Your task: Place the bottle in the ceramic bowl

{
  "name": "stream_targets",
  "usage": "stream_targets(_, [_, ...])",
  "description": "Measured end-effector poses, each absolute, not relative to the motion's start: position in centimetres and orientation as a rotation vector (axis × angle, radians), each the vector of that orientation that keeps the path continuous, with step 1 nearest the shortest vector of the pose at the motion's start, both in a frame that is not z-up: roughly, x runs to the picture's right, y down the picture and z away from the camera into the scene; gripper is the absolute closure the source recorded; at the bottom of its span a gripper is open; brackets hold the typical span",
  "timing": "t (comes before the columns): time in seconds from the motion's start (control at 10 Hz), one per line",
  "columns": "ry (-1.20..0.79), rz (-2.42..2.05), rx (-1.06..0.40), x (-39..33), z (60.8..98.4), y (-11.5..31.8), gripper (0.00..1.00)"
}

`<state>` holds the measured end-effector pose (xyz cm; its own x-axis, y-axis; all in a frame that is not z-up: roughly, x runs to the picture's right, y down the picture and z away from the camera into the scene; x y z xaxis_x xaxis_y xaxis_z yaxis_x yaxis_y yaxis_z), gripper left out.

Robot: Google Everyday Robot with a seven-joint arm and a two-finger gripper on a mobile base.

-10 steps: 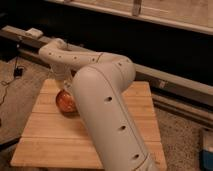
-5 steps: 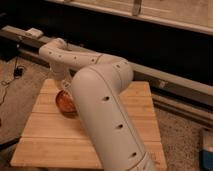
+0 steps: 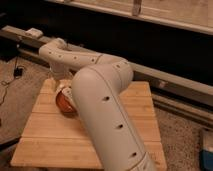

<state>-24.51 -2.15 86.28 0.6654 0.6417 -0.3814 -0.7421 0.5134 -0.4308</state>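
Observation:
The ceramic bowl (image 3: 62,103), orange-red and glossy, sits on the left part of a wooden slatted table (image 3: 47,135). Only its left half shows; my big white arm (image 3: 100,100) covers the rest. The arm reaches out to the back left, bends and comes down over the bowl. My gripper (image 3: 62,85) is at the bowl, just above its rim, and mostly hidden behind the arm. The bottle is hidden from view.
A long grey rail (image 3: 165,80) runs behind the table, with a small white box (image 3: 34,33) on its left end. Cables (image 3: 15,75) lie on the floor at the left. A blue object (image 3: 207,150) stands at the right edge.

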Motion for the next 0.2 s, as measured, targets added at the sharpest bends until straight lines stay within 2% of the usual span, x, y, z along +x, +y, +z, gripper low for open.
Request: stream_targets(0.2, [0.182, 0.836, -0.606, -24.56, 86.27, -2.13, 0.2])
